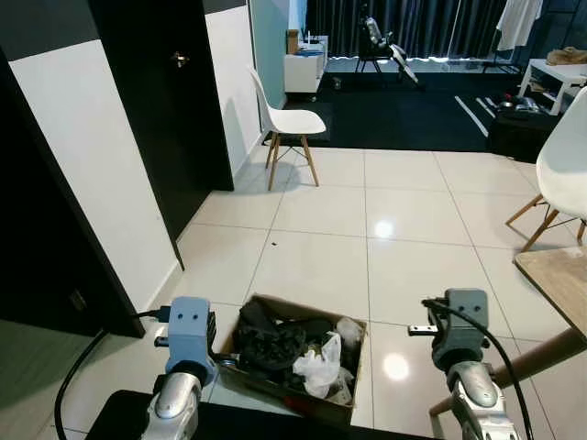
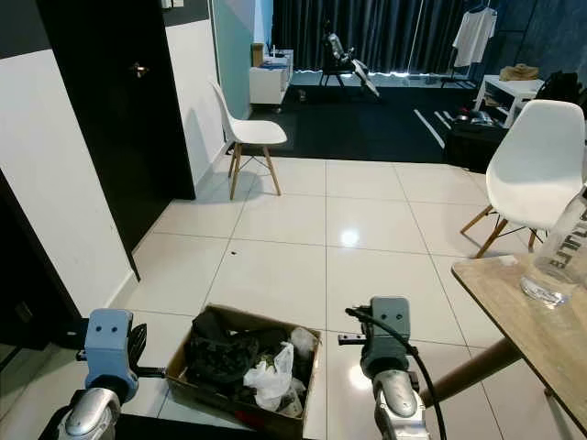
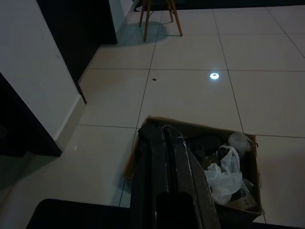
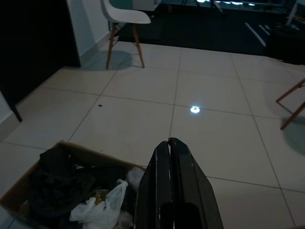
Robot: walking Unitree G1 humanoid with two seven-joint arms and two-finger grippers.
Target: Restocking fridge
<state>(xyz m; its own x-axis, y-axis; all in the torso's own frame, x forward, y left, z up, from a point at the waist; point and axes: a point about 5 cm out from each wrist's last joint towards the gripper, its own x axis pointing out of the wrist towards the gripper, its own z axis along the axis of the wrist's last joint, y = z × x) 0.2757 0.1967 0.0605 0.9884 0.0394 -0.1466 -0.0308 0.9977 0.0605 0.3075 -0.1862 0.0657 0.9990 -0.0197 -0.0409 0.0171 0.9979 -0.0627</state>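
An open cardboard box [image 1: 295, 356] sits on the tiled floor just in front of me, between my two arms. It holds dark crumpled items and a white plastic bag [image 1: 321, 367]. My left arm [image 1: 189, 335] is raised beside the box's left side, and my right arm [image 1: 466, 330] to its right. In the left wrist view my left gripper [image 3: 161, 130] is shut with nothing in it, its fingers pointing over the box [image 3: 243, 143]. My right gripper [image 4: 169, 142] is likewise shut and empty, above the floor past the box [image 4: 28, 191].
A black door and a white wall [image 1: 101, 183] run along the left. One white chair [image 1: 289, 124] stands by the wall ahead, another [image 2: 537, 165] at the right. A wooden table [image 2: 523, 312] at the right carries a clear bottle [image 2: 561, 252]. Pale floor tiles [image 1: 367, 220] stretch ahead.
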